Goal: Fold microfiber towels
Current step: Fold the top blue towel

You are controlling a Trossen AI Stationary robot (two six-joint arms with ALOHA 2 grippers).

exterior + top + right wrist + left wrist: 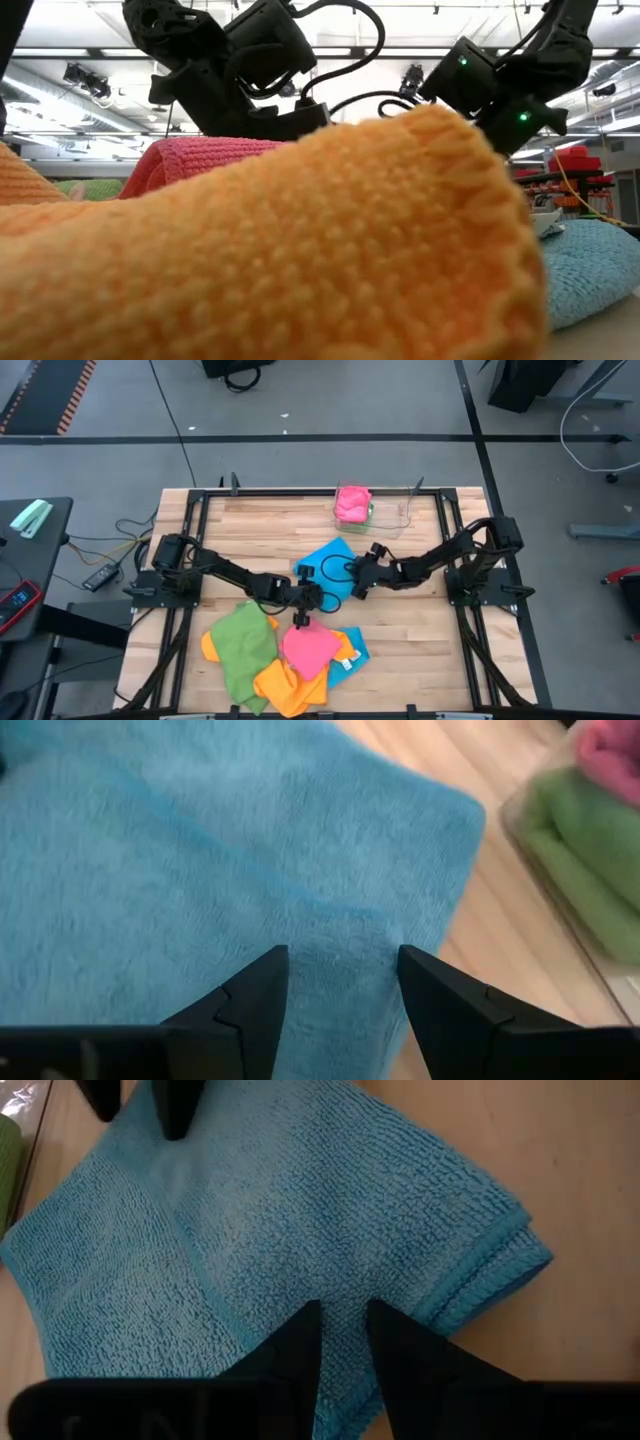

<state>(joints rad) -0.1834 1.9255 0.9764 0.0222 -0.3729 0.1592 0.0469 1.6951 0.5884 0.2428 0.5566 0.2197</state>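
Note:
A sky-blue microfiber towel (328,560) lies folded on the wooden table's middle, its doubled edge (500,1265) showing in the left wrist view. My left gripper (316,596) is at the towel's near side, still closing on it. My right gripper (340,970) stands open just over the same towel (200,870) near one edge; whether it touches I cannot tell. Its fingers (175,1105) show across the towel in the left wrist view. Green (243,645), orange (285,685), pink (308,648) and blue (350,650) towels lie heaped near the table's front. My left gripper has a small ridge of the blue towel (345,1335) between its two fingertips (305,1330), a little in from the towel's near edge. The fingers slant down onto it from the table's left and near side. The towel lies flat on the table; how many layers are between the fingertips I cannot tell.
A clear plastic tray (385,510) at the far edge holds folded pink (352,500) and green (590,870) towels. In the low view the orange towel (250,260) fills the foreground. Bare wood lies at the table's far left and near right.

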